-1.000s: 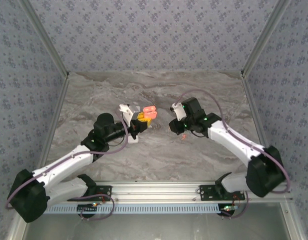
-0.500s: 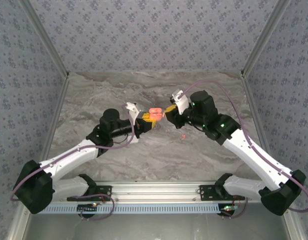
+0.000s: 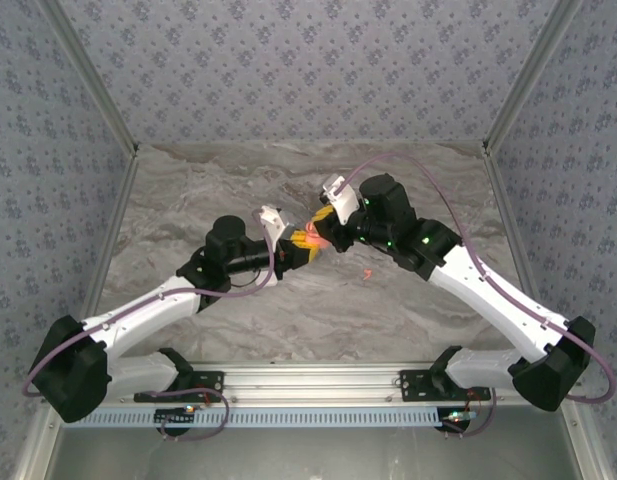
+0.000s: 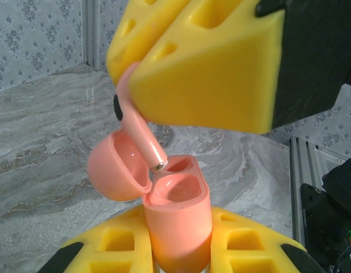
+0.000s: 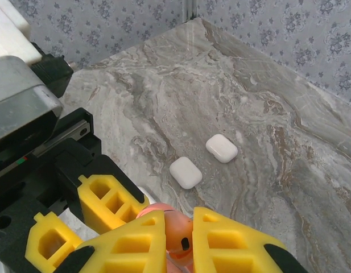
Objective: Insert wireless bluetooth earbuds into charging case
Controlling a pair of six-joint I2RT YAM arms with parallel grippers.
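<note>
At the near edge of the tabletop [image 3: 288, 320], the two arms rise from their bases and lean inward until their tips meet over the middle. Just nearer than that meeting point, a tiny coral piece [image 3: 366, 272] lies alone on the marbled surface, too small to identify.

The left claw [image 4: 178, 239] is nearly closed and clamps the lower body of a coral charging case [image 4: 178, 219] between its yellow pads. The case stands upright, and its lid [image 4: 115, 170] is swung open to the left.

From above, the right claw [image 4: 142, 54] is pinched tight on the head of a coral earbud [image 4: 138, 128]. The earbud's stem slants down, and its metal tip sits at the rim of one of the case's sockets. Whether the tip has entered cannot be told. In the right wrist view, the same earbud shows between that claw's closed yellow fingers.

Farther off, two white cases [image 5: 185, 172] [image 5: 222, 148] lie shut on the tabletop, close together but apart.
</note>
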